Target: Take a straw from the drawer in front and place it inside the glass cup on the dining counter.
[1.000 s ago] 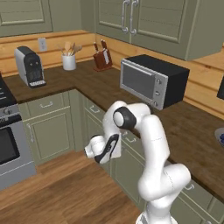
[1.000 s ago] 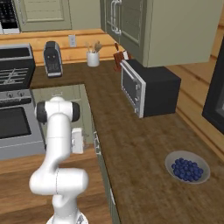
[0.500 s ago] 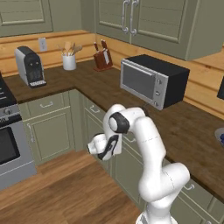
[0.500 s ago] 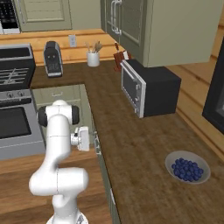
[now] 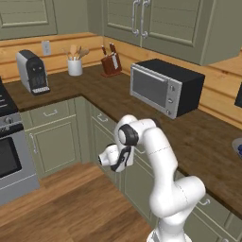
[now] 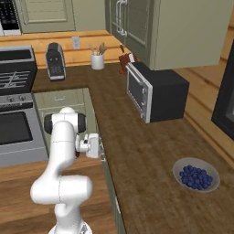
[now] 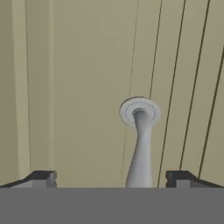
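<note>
- Drawer (image 7: pixel 78 87): sage-green panel front, shut flush with the cabinet face. Its silver handle (image 7: pixel 140 131) stands out from a round mounting collar and runs toward the camera.
- Straw: judged to lie inside the shut drawer behind the handle, so nothing can be taken out until the front is pulled.
- Change over the last second: the arm has swung the hand closer to the cabinet face. In the right base view, the gap that earlier separated the hand from the handle side of the cabinets has nearly closed.
- Meaning for the task: this is the approach to the handle, the first step. Opening the drawer, lifting the straw and carrying it to the glass cup are all not yet done.
- Gripper (image 7: pixel 112 179): jaws spread as wide as they go, holding nothing. One fingertip (image 7: pixel 41 178) sits well to one side of the handle, the other nearer on the opposite side, so the handle stands between them, off centre.
- Contact: the handle's near end passes out of sight at the bottom of the hand view, so it is unclear whether the pads already touch it; they appear to be apart from it.
- Surroundings: in the left base view the gripper (image 5: pixel 127 159) faces the handle from the floor side, under the dark countertop (image 5: pixel 198 137) that runs above the handle.
</note>
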